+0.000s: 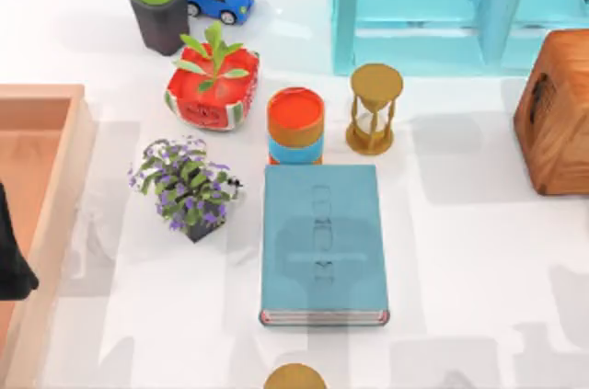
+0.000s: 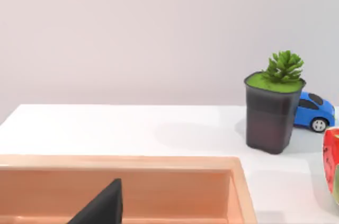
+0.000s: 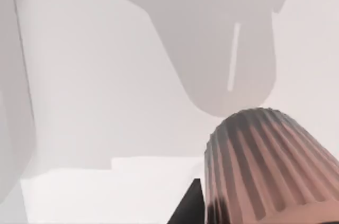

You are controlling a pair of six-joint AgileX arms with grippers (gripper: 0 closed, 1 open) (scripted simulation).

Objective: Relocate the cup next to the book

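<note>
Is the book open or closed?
Closed. The book lies flat on the table, teal cover up, with its white page edges showing along the near side.

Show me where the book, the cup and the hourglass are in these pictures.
book (image 1: pixel 322 242): top view, middle of its teal cover.
cup (image 3: pixel 267 166): right wrist view, its ribbed copper side.
hourglass (image 1: pixel 375 83): top view, its round golden top.

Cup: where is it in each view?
Top view: cup out of view.
Right wrist view: cup close up, ribbed side showing.
Left wrist view: faces the wooden tray and grey succulent pot instead.
Shared landmark: that pot, upper left in the top view.
</note>
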